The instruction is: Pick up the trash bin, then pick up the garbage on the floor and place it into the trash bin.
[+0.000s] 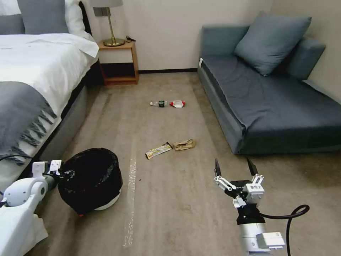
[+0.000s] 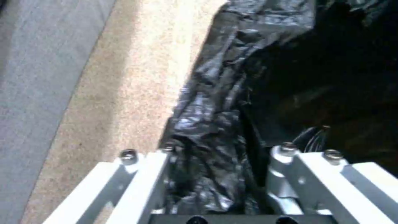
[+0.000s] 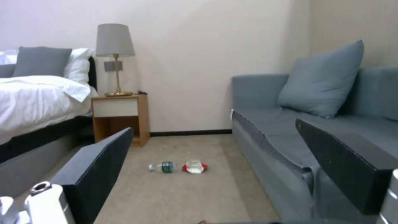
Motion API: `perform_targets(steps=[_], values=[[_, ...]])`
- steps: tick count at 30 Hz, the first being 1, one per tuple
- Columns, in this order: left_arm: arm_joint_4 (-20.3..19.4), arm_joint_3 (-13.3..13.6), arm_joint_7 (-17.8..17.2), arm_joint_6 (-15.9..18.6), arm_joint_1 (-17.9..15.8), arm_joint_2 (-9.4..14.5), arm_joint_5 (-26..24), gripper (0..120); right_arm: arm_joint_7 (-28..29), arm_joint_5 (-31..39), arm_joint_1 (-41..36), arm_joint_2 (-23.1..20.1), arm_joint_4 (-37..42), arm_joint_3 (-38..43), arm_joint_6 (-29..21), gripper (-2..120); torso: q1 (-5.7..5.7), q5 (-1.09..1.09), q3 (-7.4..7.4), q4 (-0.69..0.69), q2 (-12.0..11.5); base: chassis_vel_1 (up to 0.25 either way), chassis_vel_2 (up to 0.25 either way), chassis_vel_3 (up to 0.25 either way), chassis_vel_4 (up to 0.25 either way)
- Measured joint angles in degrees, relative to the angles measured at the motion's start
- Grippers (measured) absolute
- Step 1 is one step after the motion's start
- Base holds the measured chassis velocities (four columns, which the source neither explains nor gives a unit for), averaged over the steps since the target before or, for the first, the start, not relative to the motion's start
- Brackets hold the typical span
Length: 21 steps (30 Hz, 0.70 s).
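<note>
Around the trash bin [image 1: 90, 179] rim at eight o'clock, left gripper [image 2: 219, 186] jaws were closing; right gripper [image 1: 236, 170] jaws gaped empty; garbage [image 1: 170, 146] lay uncollected.

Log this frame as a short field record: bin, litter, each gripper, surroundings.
bin: trash bin tilted, being gripped at its rim
left gripper: closing on the bag-lined rim, beside the bed
right gripper: open, empty, above the carpet
near litter: snack wrapper, brown paper bag
far litter: bottle, red-and-white wrapper
right side: sofa
</note>
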Motion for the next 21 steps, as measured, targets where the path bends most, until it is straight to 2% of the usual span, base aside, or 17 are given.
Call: perform_targets(steps=[2, 6, 15, 21], values=[[-0.2, -0.17, 0.02, -0.02, 0.19, 0.06, -0.07, 16, 0.0, -0.02, -0.04, 0.0, 0.12, -0.02, 0.0, 100, 0.0, 0.0, 0.0, 0.0, 0.0, 0.0, 0.0, 0.0, 0.0], [-0.87, -0.69, 0.06, 0.02, 0.77, 0.11, -0.38, 10, 0.0, -0.06, -0.07, 0.0, 0.28, -0.12, -0.01, 100, 0.0, 0.0, 0.0, 0.0, 0.0, 0.0, 0.0, 0.0, 0.0], [-1.54, -2.19, -0.13, -0.47, 2.18, -0.52, -1.94, 10, 0.03, -0.19, -0.41, 0.0, 0.7, -0.27, 0.0, 100, 0.0, -0.01, 0.0, -0.01, 0.0, 0.0, 0.0, 0.0, 0.0], [-4.1, -3.65, -0.76, -1.41, 4.36, -1.14, -4.46, 8, 0.32, -1.25, -0.66, 0.0, 0.61, -0.26, 0.35, 100, 0.0, -0.03, 0.0, 0.0, 0.0, 0.0, 0.0, 0.0, 0.0]])
